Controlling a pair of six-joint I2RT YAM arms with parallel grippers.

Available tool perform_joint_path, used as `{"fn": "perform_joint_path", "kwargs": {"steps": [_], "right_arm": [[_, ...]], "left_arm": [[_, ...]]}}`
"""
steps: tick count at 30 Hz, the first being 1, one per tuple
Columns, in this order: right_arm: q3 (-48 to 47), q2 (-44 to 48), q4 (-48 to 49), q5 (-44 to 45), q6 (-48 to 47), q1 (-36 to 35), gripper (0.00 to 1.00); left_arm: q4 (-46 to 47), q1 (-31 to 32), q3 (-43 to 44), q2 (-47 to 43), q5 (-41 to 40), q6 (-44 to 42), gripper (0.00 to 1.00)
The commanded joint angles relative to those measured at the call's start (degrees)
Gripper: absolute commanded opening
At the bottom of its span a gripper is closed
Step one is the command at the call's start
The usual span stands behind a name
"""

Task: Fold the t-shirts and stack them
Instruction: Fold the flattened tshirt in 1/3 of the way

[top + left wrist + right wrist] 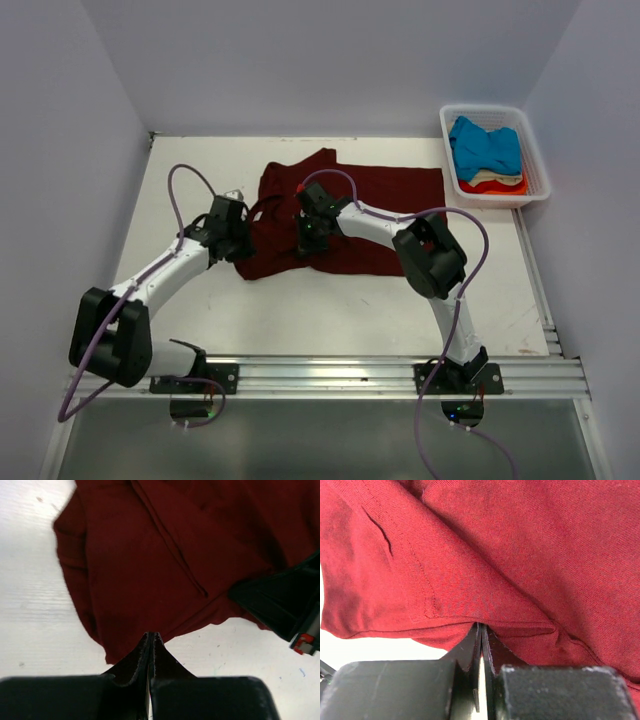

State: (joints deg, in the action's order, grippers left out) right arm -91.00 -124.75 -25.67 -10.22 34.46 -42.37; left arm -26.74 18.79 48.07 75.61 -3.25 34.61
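A dark maroon t-shirt [380,215] lies spread across the middle of the table, its lower left part rumpled. My left gripper [238,245] sits at that shirt's left side. In the left wrist view its jaws [151,636] are shut, tips in the air above the hem of the maroon cloth [150,555]. My right gripper [305,238] rests on the shirt a little to the right and also shows in the left wrist view [280,605]. Its jaws [481,626] are shut, pinching a folded edge of the cloth [520,545]. Blue [485,148], cream [490,180] and orange-red [508,187] t-shirts lie piled in the basket.
The white slatted basket [447,140] stands at the table's back right corner. Walls close in the table on the left, back and right. A metal rail [330,375] carrying both arm bases runs along the near edge.
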Motion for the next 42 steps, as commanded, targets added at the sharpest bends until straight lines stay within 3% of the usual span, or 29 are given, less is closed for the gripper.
{"fn": "perform_joint_path", "kwargs": {"steps": [1,8,10,14,23,28,29,32,39,42], "right_arm": [[2.85,-3.13,-6.94,5.91,-2.2,1.15,0.0],[3.29,-3.22,-7.02,6.0,-2.38,1.24,0.0],[3.37,-3.13,-7.02,6.0,-2.38,1.41,0.0],[3.55,-3.04,-7.02,6.09,-2.47,1.59,0.0],[4.43,-2.43,-6.58,5.56,-2.64,1.68,0.0],[7.14,-0.24,-2.29,-1.45,-6.23,1.76,0.0],[8.02,1.77,-0.8,-7.3,-6.85,1.68,0.05],[12.59,7.65,5.44,-14.02,-7.91,1.59,0.15],[13.05,12.69,4.76,-14.04,-9.84,1.59,0.15],[14.35,13.04,7.9,-17.46,-9.41,1.59,0.22]], "left_arm": [[3.27,0.2,-1.4,3.66,6.67,-2.44,0.0],[-1.03,0.2,-4.12,9.81,3.42,1.24,0.0],[-1.29,0.2,-5.97,8.85,3.51,3.09,0.0],[-4.72,-0.15,-9.04,6.57,-4.12,6.69,0.0],[-8.85,-3.67,-8.61,2.61,-12.75,8.64,0.0],[-7.36,-6.65,-8.0,3.66,-12.57,6.44,0.0],[-7.19,-6.83,-7.91,3.92,-12.49,5.91,0.0],[-6.92,-7.01,-7.21,4.63,-12.31,5.38,0.0],[-4.29,-6.22,-4.49,-6.59,-3.35,2.48,0.0],[-4.46,-3.6,-0.62,-9.86,-1.77,2.13,0.0]]}}
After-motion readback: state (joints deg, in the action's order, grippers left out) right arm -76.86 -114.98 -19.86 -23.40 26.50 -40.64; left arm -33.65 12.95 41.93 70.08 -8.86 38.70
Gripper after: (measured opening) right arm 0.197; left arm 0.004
